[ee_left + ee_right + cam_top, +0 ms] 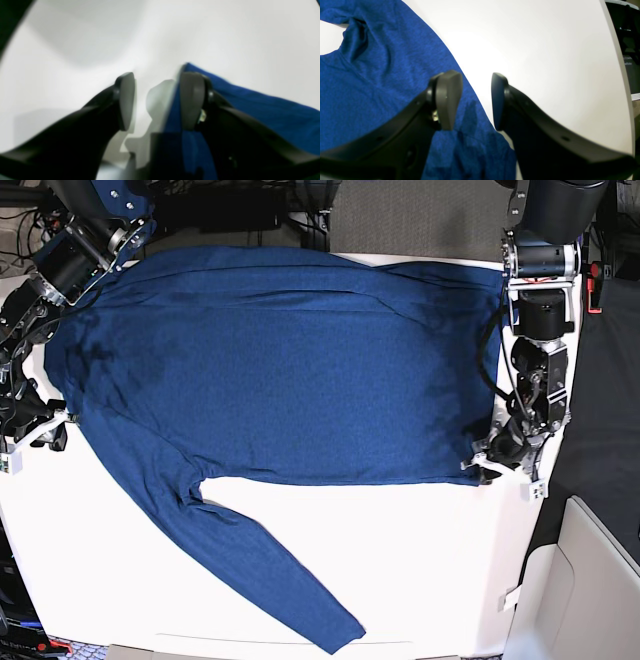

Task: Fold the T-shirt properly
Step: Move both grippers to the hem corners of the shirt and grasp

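Left gripper (pixel 156 100) stands spread at the T-shirt (pixel 290 370) corner, lower right of your base view; right gripper (pixel 475 100), also spread, hovers over the opposite edge, far left.

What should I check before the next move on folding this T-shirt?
1. Left end effector open: ok, a clear gap shows.
2. Left end effector pinching cloth: not ok, fabric lies along one side only.
3. Right end effector open above the shirt's edge: ok.
4. T-shirt body spread flat on the table: ok, only faint creases.
5. Near sleeve folded in: not ok, it stretches out toward the table's front edge.
6. Other sleeve's position: cannot tell, no view shows it clearly.
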Controlling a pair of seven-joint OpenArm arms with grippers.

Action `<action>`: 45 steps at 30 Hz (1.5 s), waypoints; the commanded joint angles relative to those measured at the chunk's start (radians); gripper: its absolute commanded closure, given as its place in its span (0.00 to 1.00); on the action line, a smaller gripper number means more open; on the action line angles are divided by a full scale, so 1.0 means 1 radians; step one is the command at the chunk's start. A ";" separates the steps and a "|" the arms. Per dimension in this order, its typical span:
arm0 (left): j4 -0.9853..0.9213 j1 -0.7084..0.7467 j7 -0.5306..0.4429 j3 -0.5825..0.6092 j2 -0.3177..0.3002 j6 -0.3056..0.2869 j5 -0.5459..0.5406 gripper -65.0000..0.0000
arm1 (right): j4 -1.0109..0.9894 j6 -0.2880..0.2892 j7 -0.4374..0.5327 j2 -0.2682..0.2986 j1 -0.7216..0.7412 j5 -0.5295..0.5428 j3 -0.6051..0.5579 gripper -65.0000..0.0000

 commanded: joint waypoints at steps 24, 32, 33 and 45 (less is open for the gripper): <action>0.006 0.012 0.140 0.041 0.016 -0.284 -0.007 0.79 | 0.012 0.002 0.021 -0.003 0.033 0.014 -0.002 0.63; 0.091 0.012 0.229 0.097 -0.016 -0.284 -0.007 1.00 | -0.134 0.002 0.073 -0.005 0.116 -0.078 -0.002 0.63; 0.115 0.018 0.241 0.097 -0.021 -0.284 -0.007 1.00 | -0.157 0.002 0.086 -0.005 0.129 -0.095 -0.003 0.63; 0.378 0.148 0.278 0.094 -0.059 -0.284 -0.007 1.00 | -0.470 0.002 0.357 0.005 0.288 -0.254 -0.272 0.63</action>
